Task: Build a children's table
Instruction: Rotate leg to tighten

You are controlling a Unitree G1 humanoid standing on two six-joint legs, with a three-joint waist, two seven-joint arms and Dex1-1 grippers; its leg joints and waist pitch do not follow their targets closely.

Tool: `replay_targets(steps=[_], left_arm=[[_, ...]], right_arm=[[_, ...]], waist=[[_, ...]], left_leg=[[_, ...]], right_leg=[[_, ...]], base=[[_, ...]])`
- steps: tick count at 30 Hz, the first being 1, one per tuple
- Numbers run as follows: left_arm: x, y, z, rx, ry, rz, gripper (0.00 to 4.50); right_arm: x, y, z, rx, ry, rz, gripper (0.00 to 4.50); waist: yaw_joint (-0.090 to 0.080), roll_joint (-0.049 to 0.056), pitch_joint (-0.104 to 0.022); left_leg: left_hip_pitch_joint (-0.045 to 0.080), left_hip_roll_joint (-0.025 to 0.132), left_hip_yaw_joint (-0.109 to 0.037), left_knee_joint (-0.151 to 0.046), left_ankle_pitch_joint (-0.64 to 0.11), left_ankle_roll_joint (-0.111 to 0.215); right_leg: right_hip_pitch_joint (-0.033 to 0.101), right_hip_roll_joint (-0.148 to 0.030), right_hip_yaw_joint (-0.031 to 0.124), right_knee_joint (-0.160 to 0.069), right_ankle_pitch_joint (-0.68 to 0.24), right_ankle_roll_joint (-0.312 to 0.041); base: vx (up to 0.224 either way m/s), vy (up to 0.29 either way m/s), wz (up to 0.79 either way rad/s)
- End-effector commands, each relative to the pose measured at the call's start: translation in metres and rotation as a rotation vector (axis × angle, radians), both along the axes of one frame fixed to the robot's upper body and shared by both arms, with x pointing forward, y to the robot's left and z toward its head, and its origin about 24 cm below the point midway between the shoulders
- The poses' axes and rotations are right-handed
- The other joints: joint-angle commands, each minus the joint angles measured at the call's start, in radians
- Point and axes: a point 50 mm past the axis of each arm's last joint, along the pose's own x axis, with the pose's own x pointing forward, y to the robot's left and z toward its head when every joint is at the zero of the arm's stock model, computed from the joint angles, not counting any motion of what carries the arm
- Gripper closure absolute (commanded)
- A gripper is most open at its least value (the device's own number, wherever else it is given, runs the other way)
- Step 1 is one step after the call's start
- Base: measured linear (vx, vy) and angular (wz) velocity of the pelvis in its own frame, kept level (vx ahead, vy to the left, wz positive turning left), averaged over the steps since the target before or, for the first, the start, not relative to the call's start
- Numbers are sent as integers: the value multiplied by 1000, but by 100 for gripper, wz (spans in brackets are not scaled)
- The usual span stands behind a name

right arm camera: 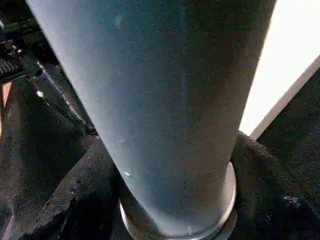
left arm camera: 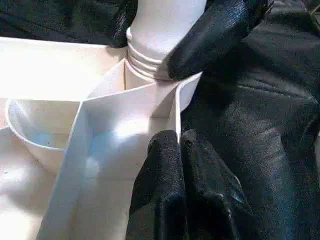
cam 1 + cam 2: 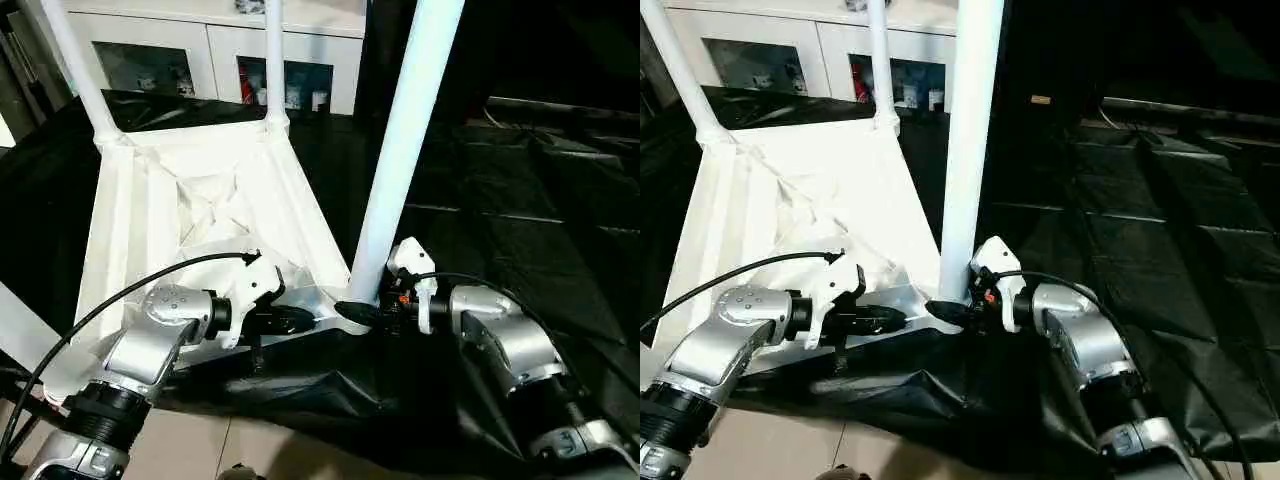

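- The children's table [image 3: 190, 200] lies upside down on black sheeting [image 3: 520, 200], ribbed underside up, with two far legs [image 3: 75, 70] standing in their corner sockets.
- A near leg [image 3: 400, 150] stands upright in the near right corner socket [image 2: 150, 70], threads visible at its base.
- The right hand [image 3: 362, 313] grasps this leg's base, a black finger on either side.
- The left hand [image 3: 300, 320] rests clenched at the tabletop's near edge beside that socket.
- A white cabinet [image 3: 220, 50] stands behind.
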Motion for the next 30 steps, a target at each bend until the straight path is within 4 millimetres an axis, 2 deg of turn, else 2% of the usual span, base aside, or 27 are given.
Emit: replay_targets(steps=[1, 2, 3, 4, 5, 6, 8, 10, 11, 13, 14, 15, 18, 19, 21, 24, 26, 30], left_arm=[[3, -14, 1, -20, -29, 35, 450], [6, -15, 0, -18, -39, 68, 450], [9, -17, 0, -23, -40, 110, 450], [13, -23, 0, -39, -40, 171, 450], [14, -24, 0, -41, -42, 181, 450], [15, -28, 0, -48, -49, 213, 450], [19, -38, -1, -62, -58, 273, 450], [21, -56, -1, -90, -76, 308, 450], [21, -56, -1, -90, -76, 308, 450], [22, -64, 0, -101, -91, 307, 450], [22, -66, 1, -104, -95, 305, 450], [22, -68, 3, -106, -107, 291, 450], [21, -68, 5, -111, -118, 259, 450], [20, -67, 6, -114, -120, 238, 450], [19, -62, 7, -113, -123, 211, 450], [13, -50, 11, -113, -131, 135, 450], [12, -48, 12, -117, -128, 127, 450], [9, -30, 22, -68, -183, 99, 450]], right_arm=[[-2, 7, -14, -19, 48, -111, 184], [0, 8, -16, -17, 54, -166, 184], [1, 9, -18, -12, 63, -226, 184], [3, 12, -22, -11, 75, -319, 184], [3, 13, -22, -11, 77, -337, 185], [4, 15, -24, -12, 82, -387, 185], [5, 21, -26, -13, 70, -462, 185], [6, 39, -25, 8, 77, -541, 185], [6, 39, -25, 8, 77, -541, 185], [3, 53, -24, 8, 56, -504, 185], [2, 58, -23, 11, 51, -483, 150], [1, 62, -21, 41, 55, -463, 115], [0, 67, -17, 76, 55, -437, 113], [-1, 66, -16, 67, 36, -415, 104], [0, 62, -14, 50, 14, -396, 76], [3, 46, -11, 27, -19, -336, 76], [3, 43, -10, 26, -25, -328, 76], [6, 22, -5, 5, -52, -309, 76]], waist=[[-3, 0, -52], [-4, 0, -50], [-8, -1, -48], [-9, -1, -47], [-14, 1, -43], [-15, -2, -45], [-16, -2, -42], [-15, -3, -44], [-15, -3, -44], [-23, -4, -46], [-24, -5, -49], [-25, -6, -48], [-26, -5, -48], [-25, -1, -47], [-27, 0, -48], [-28, 1, -50], [-29, -1, -50], [-33, 0, -55]], left_leg=[[13, 44, -10, -62, -169, 29], [15, 44, -11, -64, -184, 23], [19, 44, -12, -67, -223, 2], [20, 44, -12, -68, -238, -4], [21, 44, -14, -71, -265, -15], [21, 42, -16, -71, -277, -21], [21, 41, -17, -73, -288, -28], [23, 40, -18, -71, -296, -31], [22, 40, -17, -71, -297, -28], [8, 41, -23, -78, -282, -28], [4, 40, -24, -78, -268, -29], [12, 41, -21, -75, -265, -22], [15, 40, -18, -73, -260, -12], [15, 40, -18, -74, -260, -12], [15, 41, -18, -75, -256, -13], [14, 42, -18, -74, -246, -6], [12, 43, -17, -73, -232, -3], [10, 43, -15, -66, -169, 19]], right_leg=[[40, -85, 53, -68, -126, -201], [38, -87, 54, -72, -150, -197], [36, -88, 54, -78, -227, -181], [34, -88, 54, -81, -253, -176], [31, -88, 54, -88, -305, -163], [33, -89, 54, -92, -343, -145], [29, -89, 55, -98, -384, -123], [26, -92, 56, -102, -410, -110], [26, -91, 57, -104, -405, -109], [35, -89, 53, -98, -368, -101], [40, -87, 52, -94, -343, -96], [33, -85, 54, -94, -297, -102], [32, -85, 57, -91, -265, -124], [31, -85, 57, -91, -263, -126], [33, -83, 56, -88, -232, -135], [37, -83, 56, -83, -191, -148], [39, -83, 56, -79, -162, -157], [46, -83, 55, -65, -49, -194]], base=[[0, 0, 0], [0, 0, 0], [0, 0, 0], [0, 0, 0], [0, 0, 0], [0, 0, 0], [0, 0, 0], [0, 0, 0], [0, 0, 0], [0, 0, 0], [0, 0, 0], [0, 0, 0], [0, 0, 0], [0, 0, 0], [0, 0, 0], [0, 0, 0], [0, 0, 0], [0, 0, 0]])
